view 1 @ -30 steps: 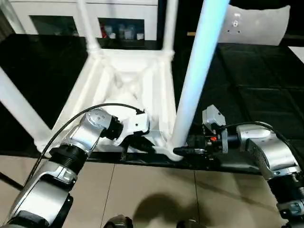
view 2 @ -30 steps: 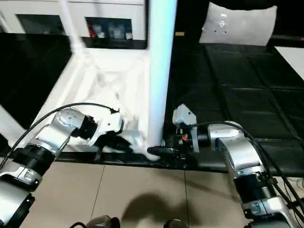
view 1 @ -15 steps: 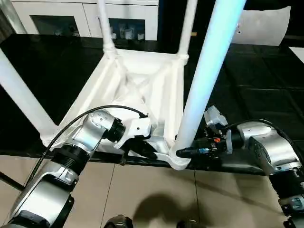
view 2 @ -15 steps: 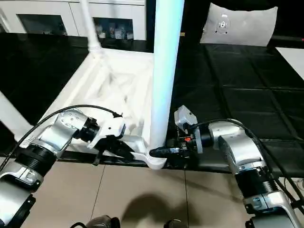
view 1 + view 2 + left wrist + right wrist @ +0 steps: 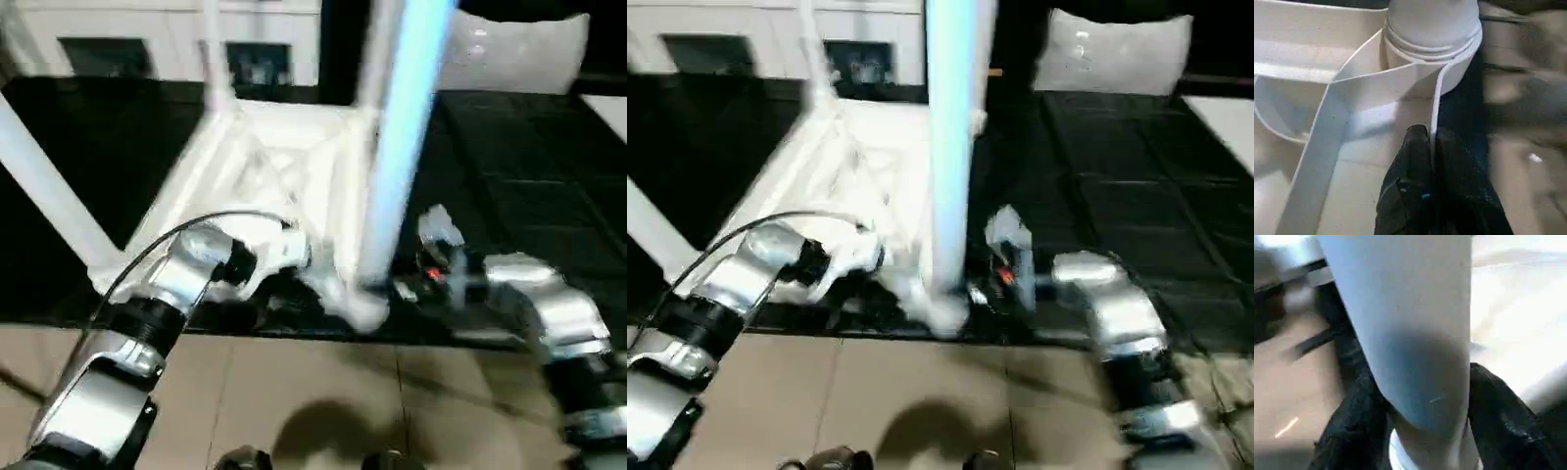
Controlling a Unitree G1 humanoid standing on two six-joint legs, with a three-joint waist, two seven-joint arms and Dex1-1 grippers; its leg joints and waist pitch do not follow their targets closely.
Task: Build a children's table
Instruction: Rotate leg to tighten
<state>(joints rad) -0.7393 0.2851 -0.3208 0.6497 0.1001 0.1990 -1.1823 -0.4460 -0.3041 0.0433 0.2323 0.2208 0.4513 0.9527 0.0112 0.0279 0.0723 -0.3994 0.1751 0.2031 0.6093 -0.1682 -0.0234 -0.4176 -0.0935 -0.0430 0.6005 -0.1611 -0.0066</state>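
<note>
Here, head views: table top (image 5: 279, 162) upside down on black mat (image 5: 519, 166), near edge toward robot. Near-right leg (image 5: 397, 147) upright in corner socket (image 5: 358, 305), long axis vertical, flared end down. Right gripper (image 5: 982, 294) level at leg base, nearer arm; left gripper (image 5: 284, 294) just left of socket.

Left wrist: left fingers (image 5: 1413, 171) pressed together, pinching top's thin rim (image 5: 1436, 107).

Right wrist: right fingers (image 5: 1498, 416) spread around leg, one each side.

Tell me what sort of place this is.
Probably an indoor lab or test room, not a home. The upturned children's table lies on a black padded work surface above a tiled floor, with white glass-fronted cabinets along the back wall.
</note>
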